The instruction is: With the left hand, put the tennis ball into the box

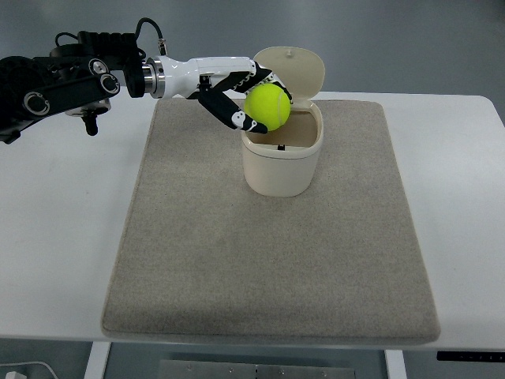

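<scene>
A yellow-green tennis ball (267,106) is held in my left hand (251,101), whose black and white fingers are curled around it. The hand holds the ball over the near-left rim of a cream box (282,162) that stands on the mat with its hinged lid (290,69) tipped open at the back. The box's inside shows a brown floor. My left arm (71,75) comes in from the upper left. The right arm is out of view.
A grey-beige mat (268,260) covers most of the white table (63,237). The table's front edge runs along the bottom, and a white cable lies on the floor at the lower left (24,369).
</scene>
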Available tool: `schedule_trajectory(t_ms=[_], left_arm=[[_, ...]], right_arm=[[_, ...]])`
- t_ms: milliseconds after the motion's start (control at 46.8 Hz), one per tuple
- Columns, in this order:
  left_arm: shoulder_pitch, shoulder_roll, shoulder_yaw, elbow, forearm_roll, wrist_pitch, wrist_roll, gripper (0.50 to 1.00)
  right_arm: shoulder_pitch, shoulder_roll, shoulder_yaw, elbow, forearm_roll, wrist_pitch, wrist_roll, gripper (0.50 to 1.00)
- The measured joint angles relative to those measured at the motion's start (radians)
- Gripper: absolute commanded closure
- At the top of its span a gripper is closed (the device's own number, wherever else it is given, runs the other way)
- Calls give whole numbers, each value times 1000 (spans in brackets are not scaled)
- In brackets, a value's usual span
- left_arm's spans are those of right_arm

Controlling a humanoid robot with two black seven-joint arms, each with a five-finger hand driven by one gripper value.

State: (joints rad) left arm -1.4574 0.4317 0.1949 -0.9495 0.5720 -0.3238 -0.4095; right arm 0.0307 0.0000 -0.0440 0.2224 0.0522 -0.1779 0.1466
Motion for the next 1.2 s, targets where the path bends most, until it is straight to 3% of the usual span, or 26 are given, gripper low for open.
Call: schedule_trajectory(t_ms=[149, 214, 705, 961, 1196], left_arm=[[0, 0, 0, 0, 0, 11, 0, 649], [0, 0, 0, -1, 0, 12, 0, 630], [-1, 1, -11, -26, -14, 12, -2, 621], [5, 12, -189, -88, -19, 15, -3, 626], [35, 12, -336, -22, -119, 158, -3, 628]], right_arm=[[0, 0, 0, 0, 0, 0, 0, 562], [0, 0, 0, 0, 0, 0, 0, 562], [0, 0, 0, 0, 0, 0, 0, 562], [0, 0, 1, 0, 0, 0, -1, 562], [0, 0, 0, 0, 0, 0, 0, 562]])
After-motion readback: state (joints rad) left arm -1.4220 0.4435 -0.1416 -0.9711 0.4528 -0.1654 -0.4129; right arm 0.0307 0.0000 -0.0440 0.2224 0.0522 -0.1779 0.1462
